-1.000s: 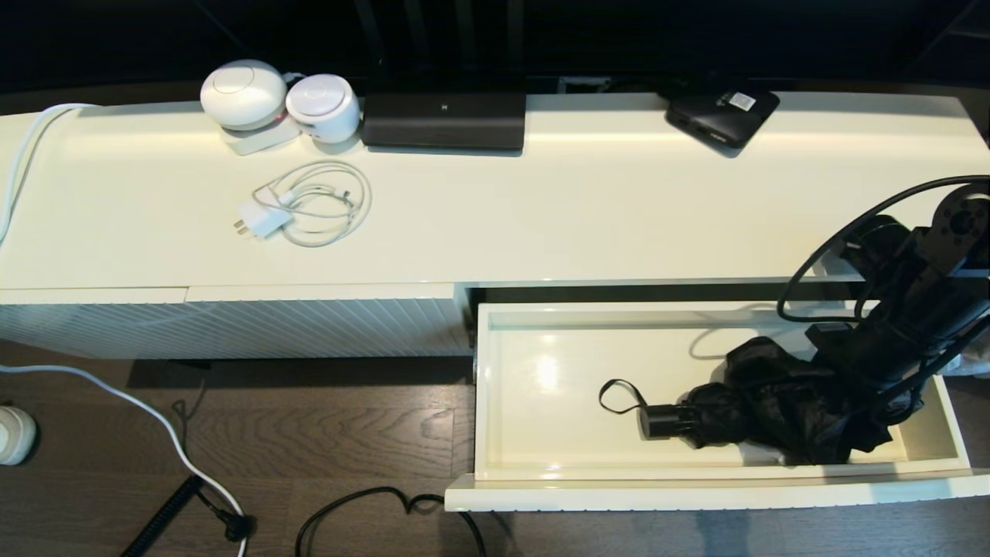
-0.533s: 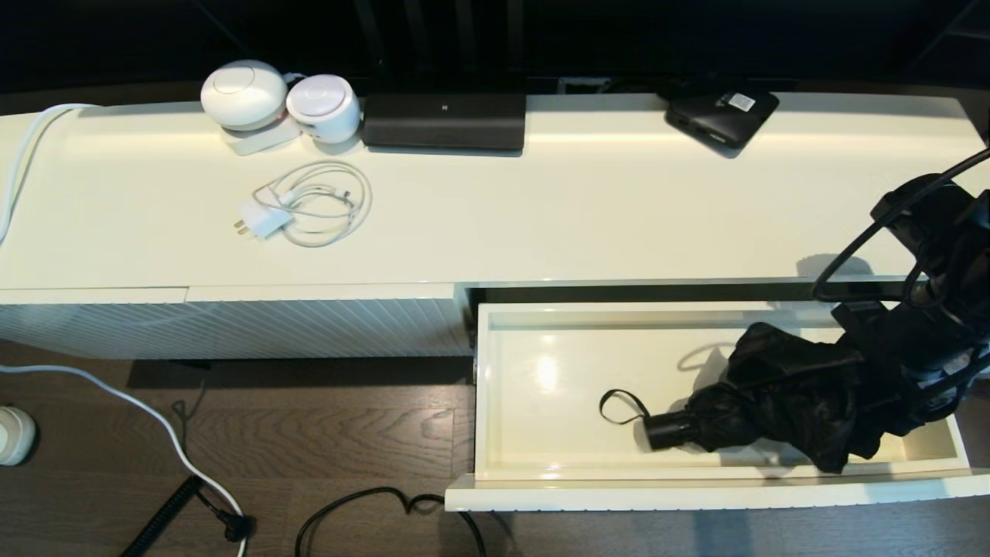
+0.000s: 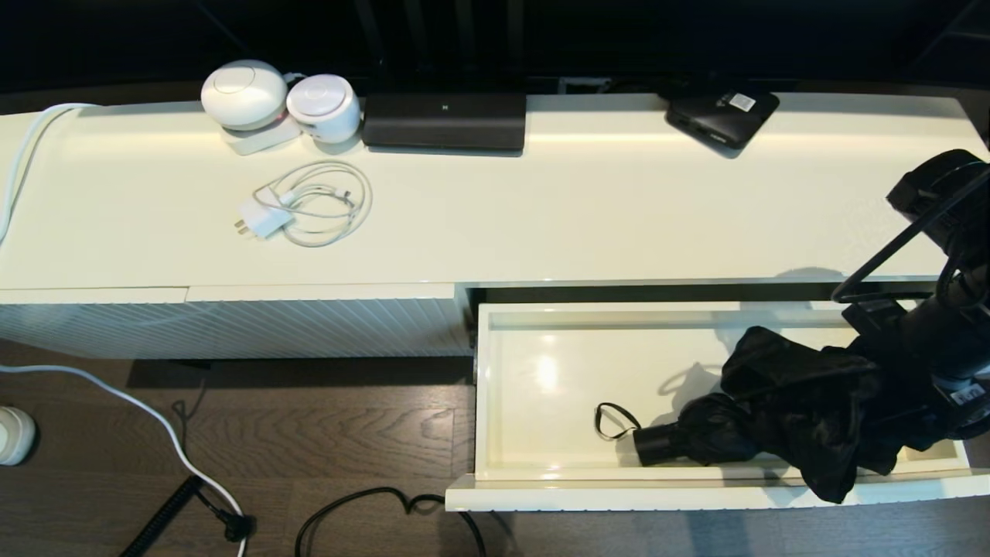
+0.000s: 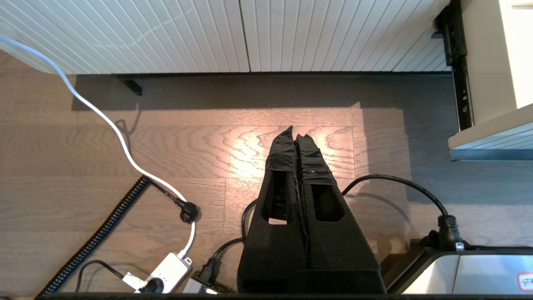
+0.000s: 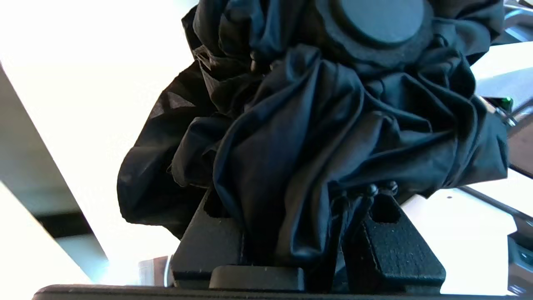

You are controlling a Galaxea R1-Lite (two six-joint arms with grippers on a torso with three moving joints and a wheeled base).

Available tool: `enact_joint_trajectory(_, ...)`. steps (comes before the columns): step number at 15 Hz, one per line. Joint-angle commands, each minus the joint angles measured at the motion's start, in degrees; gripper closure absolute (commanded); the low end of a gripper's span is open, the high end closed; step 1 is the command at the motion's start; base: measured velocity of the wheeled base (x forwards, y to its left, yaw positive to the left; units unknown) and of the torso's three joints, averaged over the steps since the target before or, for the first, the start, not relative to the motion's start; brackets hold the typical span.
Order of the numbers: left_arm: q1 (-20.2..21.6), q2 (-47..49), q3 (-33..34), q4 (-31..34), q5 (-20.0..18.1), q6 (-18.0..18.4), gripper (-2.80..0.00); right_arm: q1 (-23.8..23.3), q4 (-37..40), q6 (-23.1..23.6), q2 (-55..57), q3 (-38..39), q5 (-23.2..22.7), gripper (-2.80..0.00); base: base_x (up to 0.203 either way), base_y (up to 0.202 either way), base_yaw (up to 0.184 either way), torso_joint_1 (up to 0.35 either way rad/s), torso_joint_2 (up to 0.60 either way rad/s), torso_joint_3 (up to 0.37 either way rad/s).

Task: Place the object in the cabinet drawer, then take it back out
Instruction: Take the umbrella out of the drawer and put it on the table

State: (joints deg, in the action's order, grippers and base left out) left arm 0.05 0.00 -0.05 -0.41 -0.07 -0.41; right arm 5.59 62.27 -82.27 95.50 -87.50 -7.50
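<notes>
Between the right gripper's [image 5: 308, 233] jaws sits a thick bunch of the umbrella's [image 3: 797, 414] loose black fabric; the jaws are clenched on it. That gripper hangs over the right end of the open drawer [image 3: 541, 468]. From the jaws the umbrella stretches away toward the drawer's middle, its baggy canopy nearest them, one fold drooping over the drawer's front edge. Farthest from the jaws, the short handle [image 3: 653, 445] lies low near the drawer's front wall, and the thin wrist loop [image 3: 615, 422] curls just beyond it on the glossy drawer floor. In the right wrist view the umbrella's round end cap [image 5: 377, 21] shows beyond the jaws, ringed by crumpled cloth.

Left gripper [image 4: 296, 135] is parked well apart from all this, pointing down at the wooden floor [image 4: 83, 166] with its jaws pressed together and nothing between them. Cables [image 4: 125, 146] trail across the floor beside it.
</notes>
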Motion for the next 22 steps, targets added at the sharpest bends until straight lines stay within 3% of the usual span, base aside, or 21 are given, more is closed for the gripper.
enact_joint_trajectory(1, 0.0, 0.0, 0.0, 0.0, 0.0, 0.0, 0.00, 0.5, 1.2, -0.4, -2.6, 0.0, -0.2, 0.00, 0.000, 0.000, 0.000, 0.000, 0.00, 0.000)
enact_joint_trajectory(12, 0.0, 0.0, 0.0, 0.0, 0.0, 0.0, 0.00, 0.5, 11.7, 1.5, -12.8, -3.5, 0.5, 0.00, 0.000, 0.000, 0.000, 0.000, 0.00, 0.000)
enact_joint_trajectory(17, 0.0, 0.0, 0.0, 0.0, 0.0, 0.0, 0.00, 0.5, 16.3, 1.8, -13.3, -13.2, 4.4, 0.00, 0.000, 0.000, 0.000, 0.000, 0.00, 0.000)
enact_joint_trajectory(20, 0.0, 0.0, 0.0, 0.0, 0.0, 0.0, 0.00, 0.4, 19.5, 3.0, -12.5, -22.1, 4.7, 0.00, 0.000, 0.000, 0.000, 0.000, 0.00, 0.000)
enact_joint_trajectory(22, 0.0, 0.0, 0.0, 0.0, 0.0, 0.0, 0.00, 0.4, 19.1, 3.4, -12.2, -23.2, 4.9, 0.00, 0.000, 0.000, 0.000, 0.000, 0.00, 0.000)
